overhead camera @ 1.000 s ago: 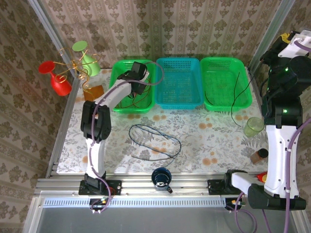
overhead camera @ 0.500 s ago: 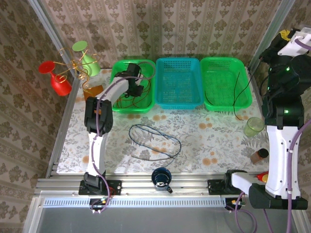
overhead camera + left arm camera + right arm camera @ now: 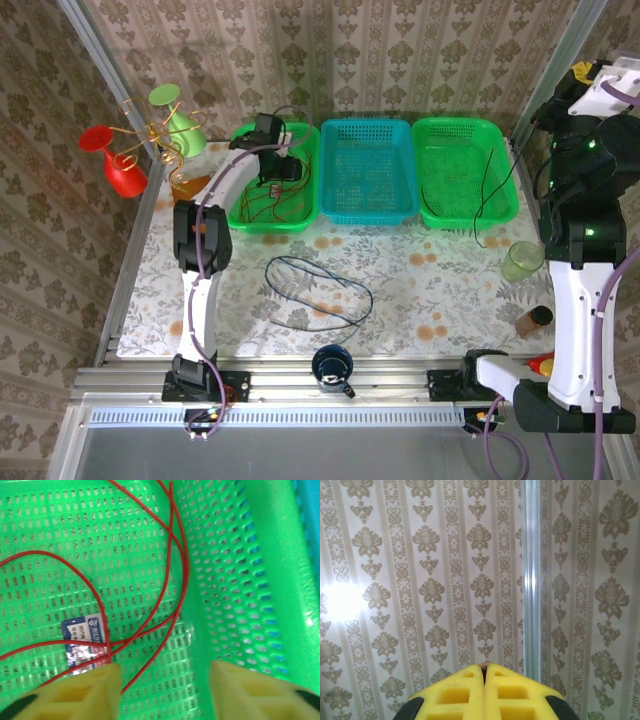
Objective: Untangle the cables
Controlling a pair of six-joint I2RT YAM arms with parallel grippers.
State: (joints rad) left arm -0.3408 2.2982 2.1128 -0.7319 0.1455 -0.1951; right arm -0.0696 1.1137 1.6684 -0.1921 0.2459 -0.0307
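Note:
A red cable (image 3: 172,540) lies in loops on the floor of the left green basket (image 3: 270,226), and it also shows in the top view as the red cable (image 3: 255,205). My left gripper (image 3: 165,672) hangs open just above it with nothing between its yellow fingers; from above, the left gripper (image 3: 277,168) sits over the basket's middle. A dark blue cable (image 3: 320,290) loops loosely on the table. My right gripper (image 3: 484,667) is raised high at the right gripper (image 3: 580,75), shut on the end of a black cable (image 3: 487,185) that trails down across the right green basket (image 3: 465,216).
A blue basket (image 3: 368,213) stands between the two green ones. A gold stand with red and green cups (image 3: 150,140) is at the far left. A green cup (image 3: 522,260), a brown jar (image 3: 535,320) and a dark mug (image 3: 332,365) stand near the front. A printed label (image 3: 85,640) lies under the red cable.
My left gripper has opened over the left green basket and shifted a little toward the back, leaving the red cable lying in it. The right arm has barely moved.

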